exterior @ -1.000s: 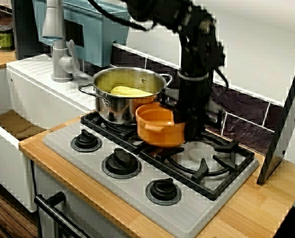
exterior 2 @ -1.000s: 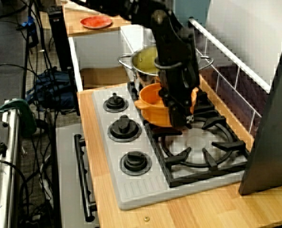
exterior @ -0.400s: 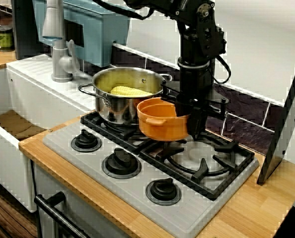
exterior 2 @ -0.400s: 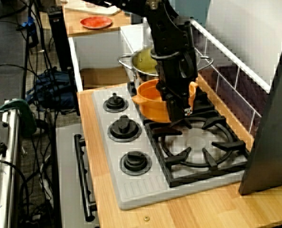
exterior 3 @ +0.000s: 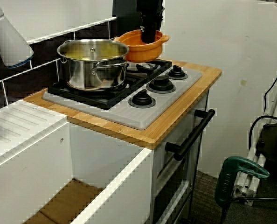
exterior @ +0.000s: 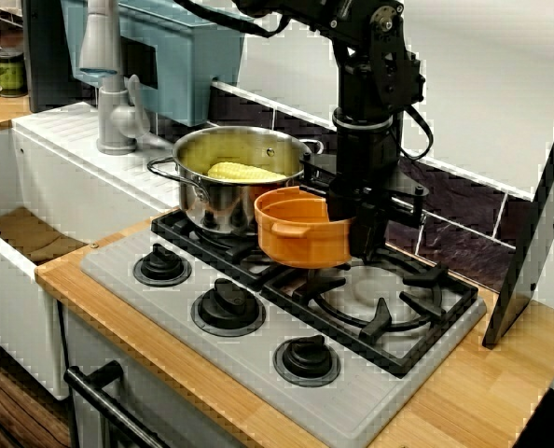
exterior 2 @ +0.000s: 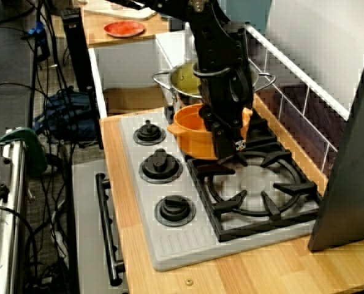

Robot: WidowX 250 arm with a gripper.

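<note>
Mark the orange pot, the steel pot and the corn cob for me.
orange pot (exterior: pixel 300 245), front view, outer wall.
steel pot (exterior 3: pixel 85 72), sink-side view, side wall.
corn cob (exterior: pixel 244 172), front view, middle of the cob.

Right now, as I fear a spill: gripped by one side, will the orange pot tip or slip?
Probably stiff: the orange pot shows no sag with the gripper clamped on one wall only. Likely light, being held nearly level. Its smooth wall could slip.

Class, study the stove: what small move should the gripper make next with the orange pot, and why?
Probably lift it a little higher: the gripper is shut on the rim of the round orange plastic pot, which seems to hang just above the black stove grate, close beside the shiny steel pot.
</note>
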